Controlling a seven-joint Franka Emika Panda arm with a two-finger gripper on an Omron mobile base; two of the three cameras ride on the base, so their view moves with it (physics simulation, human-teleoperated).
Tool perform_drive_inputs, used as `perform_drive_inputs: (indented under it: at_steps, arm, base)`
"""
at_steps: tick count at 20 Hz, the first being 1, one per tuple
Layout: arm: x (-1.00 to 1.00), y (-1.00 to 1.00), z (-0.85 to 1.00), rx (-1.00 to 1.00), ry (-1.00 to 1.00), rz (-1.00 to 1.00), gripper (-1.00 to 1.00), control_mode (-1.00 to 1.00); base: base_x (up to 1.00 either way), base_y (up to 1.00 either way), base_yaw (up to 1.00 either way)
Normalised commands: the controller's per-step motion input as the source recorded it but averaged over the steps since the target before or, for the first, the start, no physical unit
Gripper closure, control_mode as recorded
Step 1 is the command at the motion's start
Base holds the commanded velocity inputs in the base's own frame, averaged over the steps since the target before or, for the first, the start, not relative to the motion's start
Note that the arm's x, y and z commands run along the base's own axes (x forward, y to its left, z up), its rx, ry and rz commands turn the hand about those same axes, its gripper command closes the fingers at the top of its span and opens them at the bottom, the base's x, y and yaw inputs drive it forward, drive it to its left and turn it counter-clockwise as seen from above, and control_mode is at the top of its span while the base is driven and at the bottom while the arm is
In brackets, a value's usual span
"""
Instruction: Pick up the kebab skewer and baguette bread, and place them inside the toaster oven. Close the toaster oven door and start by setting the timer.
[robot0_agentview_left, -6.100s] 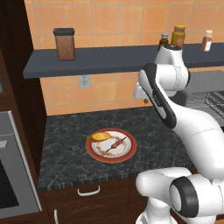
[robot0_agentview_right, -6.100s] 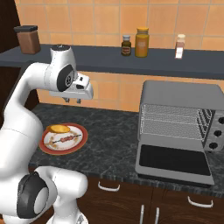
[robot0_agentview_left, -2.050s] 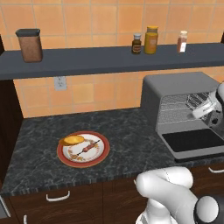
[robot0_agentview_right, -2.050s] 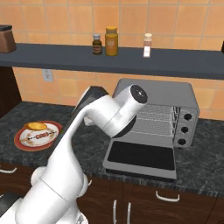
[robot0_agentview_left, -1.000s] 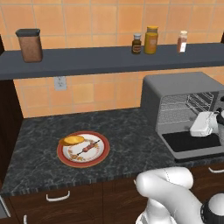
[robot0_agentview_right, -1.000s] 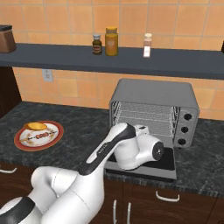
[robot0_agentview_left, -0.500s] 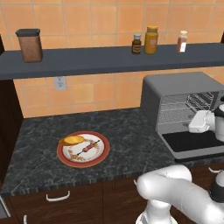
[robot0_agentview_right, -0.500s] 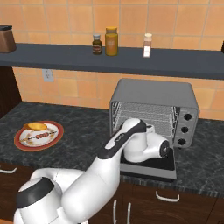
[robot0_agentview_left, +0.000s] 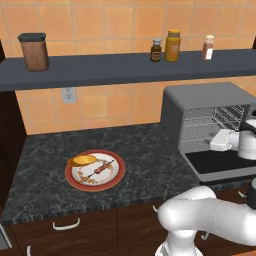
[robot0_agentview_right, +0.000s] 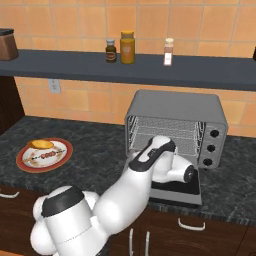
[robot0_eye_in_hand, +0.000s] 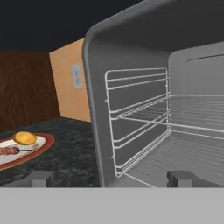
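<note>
The kebab skewer (robot0_agentview_left: 100, 169) and the golden baguette bread (robot0_agentview_left: 82, 160) lie on a red-rimmed plate (robot0_agentview_left: 74, 181) on the dark counter, well to the left of the toaster oven (robot0_agentview_left: 200, 102). The toaster oven door (robot0_agentview_left: 220, 162) is folded down flat, and the wire racks (robot0_eye_in_hand: 144, 114) inside carry nothing. My gripper (robot0_agentview_left: 216, 141) hovers over the lowered door at the oven's mouth, open, with nothing between its fingertips (robot0_eye_in_hand: 41, 177). The hand view has the baguette bread (robot0_eye_in_hand: 24, 138) and kebab skewer (robot0_eye_in_hand: 11, 151) at its far left. From the right base, the plate (robot0_agentview_right: 25, 162) sits far left and the toaster oven (robot0_agentview_right: 175, 107) stands behind my arm.
A dark shelf (robot0_agentview_left: 115, 67) runs above the counter with a brown canister (robot0_agentview_left: 34, 51) and three bottles (robot0_agentview_left: 173, 45). A wall outlet (robot0_agentview_left: 68, 94) is behind the plate. The oven's knob panel (robot0_agentview_right: 214, 142) is on its right side. Bare counter (robot0_agentview_left: 145, 150) lies between plate and oven.
My hand has shifted slightly left over the lowered door, and the arm's elbow has swung up in front of the oven. The gripper stayed open; plate and food have not moved.
</note>
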Motion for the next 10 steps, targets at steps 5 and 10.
perform_drive_inputs:
  at_steps: [5, 10]
  arm:
    - [0.40, -0.22, -0.15, 0.00, 0.00, -0.03, -1.00, -1.00]
    - [0.46, -0.21, -0.17, 0.00, 0.00, -0.01, -1.00, -1.00]
  base:
    - [0.00, 0.00, 0.00]
    - [0.00, 0.00, 0.00]
